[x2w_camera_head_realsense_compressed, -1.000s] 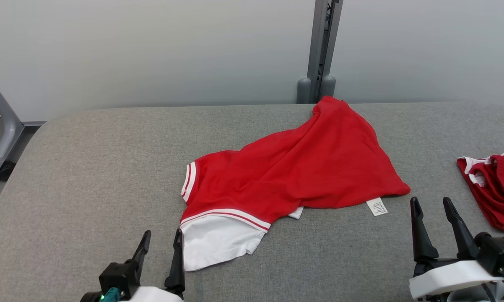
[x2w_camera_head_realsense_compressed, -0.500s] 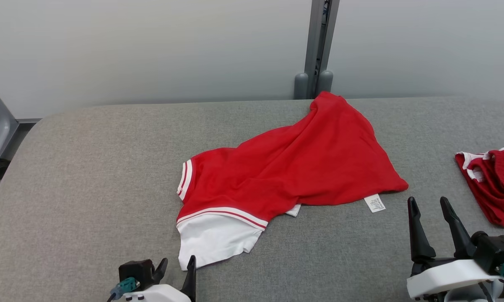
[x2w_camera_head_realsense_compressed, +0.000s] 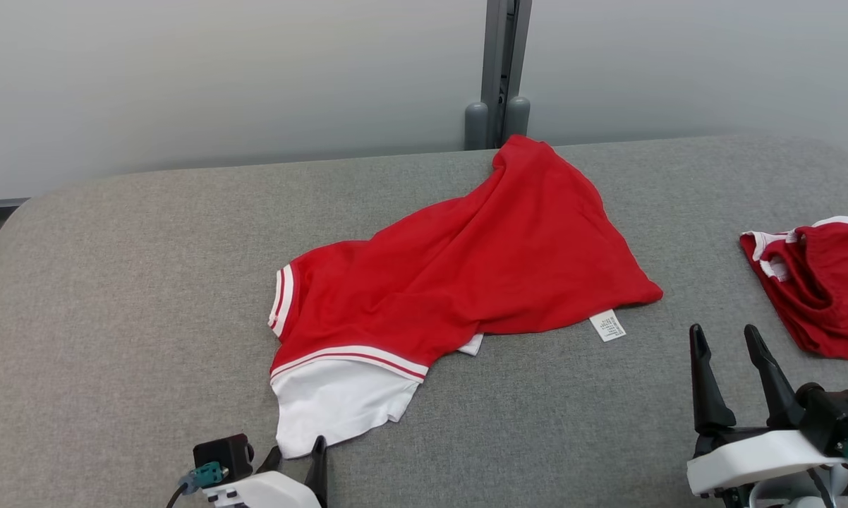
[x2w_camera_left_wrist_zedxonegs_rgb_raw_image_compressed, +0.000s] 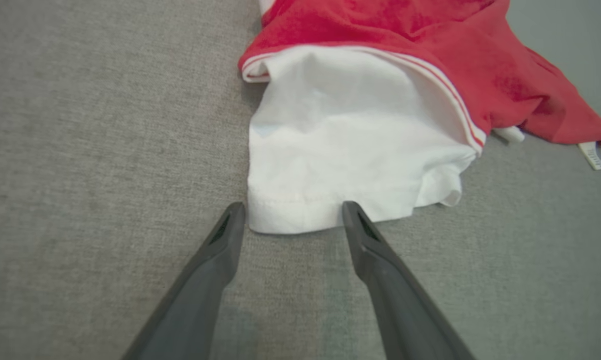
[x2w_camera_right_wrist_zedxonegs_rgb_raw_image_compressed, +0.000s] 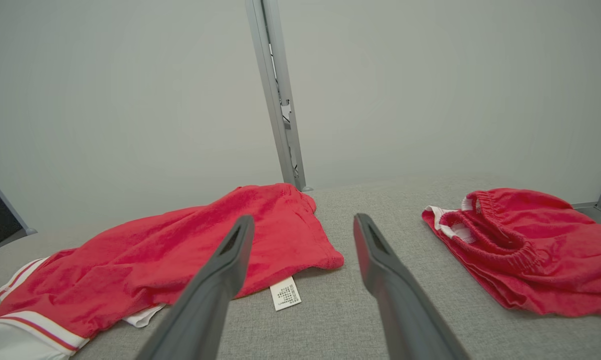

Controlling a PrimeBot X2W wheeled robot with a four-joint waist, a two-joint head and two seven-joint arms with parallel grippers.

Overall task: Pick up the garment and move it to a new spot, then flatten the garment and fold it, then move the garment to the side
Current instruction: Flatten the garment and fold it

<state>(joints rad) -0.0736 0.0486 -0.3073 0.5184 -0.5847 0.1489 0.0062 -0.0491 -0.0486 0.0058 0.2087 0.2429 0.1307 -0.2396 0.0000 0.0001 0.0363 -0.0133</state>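
Left gripper [x2w_camera_head_realsense_compressed: 295, 457], 7 o'clock, low over grey padded table [x2w_camera_head_realsense_compressed: 113, 282]: fingers apart, tips either side of white panel's [x2w_camera_head_realsense_compressed: 332, 406] near hem, nothing clamped.
Right gripper [x2w_camera_head_realsense_compressed: 723, 333], 4 o'clock: fingers apart, empty, over bare table.
Garment [x2w_camera_head_realsense_compressed: 466, 275], red with white stripe trim, crumpled mid-table, running 7 toward 12.
White care label [x2w_camera_head_realsense_compressed: 607, 326] pokes out at its 4 o'clock edge, between garment and right gripper.
Second red garment [x2w_camera_head_realsense_compressed: 819, 282] bunched at 3 o'clock, well apart.
Grey post [x2w_camera_head_realsense_compressed: 498, 70] at 12, beyond table's far edge.
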